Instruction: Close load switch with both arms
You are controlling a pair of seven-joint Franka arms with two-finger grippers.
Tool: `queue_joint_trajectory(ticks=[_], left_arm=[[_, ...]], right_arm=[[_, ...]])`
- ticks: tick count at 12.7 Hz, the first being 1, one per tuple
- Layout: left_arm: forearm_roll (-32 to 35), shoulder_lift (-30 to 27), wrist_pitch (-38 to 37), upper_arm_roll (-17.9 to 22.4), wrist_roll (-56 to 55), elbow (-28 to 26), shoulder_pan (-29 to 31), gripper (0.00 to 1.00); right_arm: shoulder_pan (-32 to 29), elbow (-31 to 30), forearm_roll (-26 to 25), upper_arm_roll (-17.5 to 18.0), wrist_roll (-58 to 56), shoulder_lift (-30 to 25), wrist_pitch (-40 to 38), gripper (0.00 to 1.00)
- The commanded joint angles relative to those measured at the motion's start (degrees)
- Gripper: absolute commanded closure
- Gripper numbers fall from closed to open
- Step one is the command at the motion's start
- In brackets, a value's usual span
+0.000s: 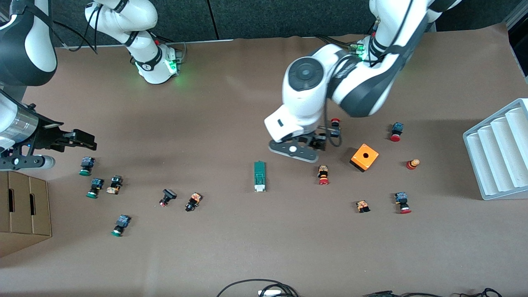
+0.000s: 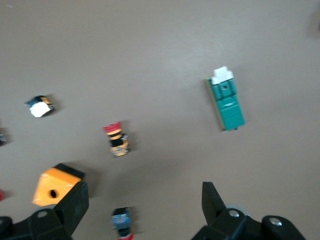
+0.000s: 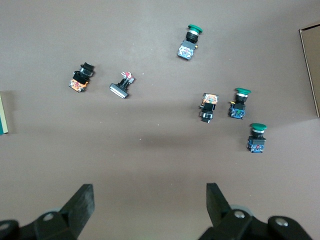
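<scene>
The load switch (image 1: pixel 259 176) is a narrow green block with a white sliding piece at its end nearer the front camera. It lies mid-table and shows in the left wrist view (image 2: pixel 226 99); only its edge shows in the right wrist view (image 3: pixel 2 114). My left gripper (image 1: pixel 324 139) is open and empty (image 2: pixel 144 202), over the table beside the switch toward the left arm's end, above a red-capped push button (image 2: pixel 121 222). My right gripper (image 1: pixel 86 142) is open and empty (image 3: pixel 150 202), at the right arm's end over bare table near green-capped buttons.
An orange cube with a hole (image 1: pixel 364 157) and several red push buttons (image 1: pixel 323 174) lie toward the left arm's end. Green-capped buttons (image 1: pixel 86 166) lie toward the right arm's end. A white rack (image 1: pixel 499 152) and a cardboard box (image 1: pixel 22 206) stand at the table's ends.
</scene>
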Motion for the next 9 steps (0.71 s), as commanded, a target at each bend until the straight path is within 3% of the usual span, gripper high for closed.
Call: queue_joint_trajectory(ticks=[1,4,6,9], left_arm=[[-1.34,-4.7,-1.72,-0.38,4.24,-0.94,4.13,0.0],[-3.35,-11.01,-2.94,1.45,6.87,-3.12,8.19,0.0],[-8.51,-15.94,-3.3,7.94,11.78,-7.25,8.28,0.0],[-17.23,-18.15,-3.3,19.11,24.17,-8.32,8.37,0.0]], right_arm=[[0.1,1.04,-0.16,0.21,0.84,0.5,-0.79,0.0],[0.01,1.04,-0.25,0.21,0.84,0.94,-0.7,0.0],[0.19,1.04,-0.25,0.21,1.02,0.94,-0.79,0.0],[0.19,1.04,-0.34,0.21,1.37,1.02,-0.61,0.0]])
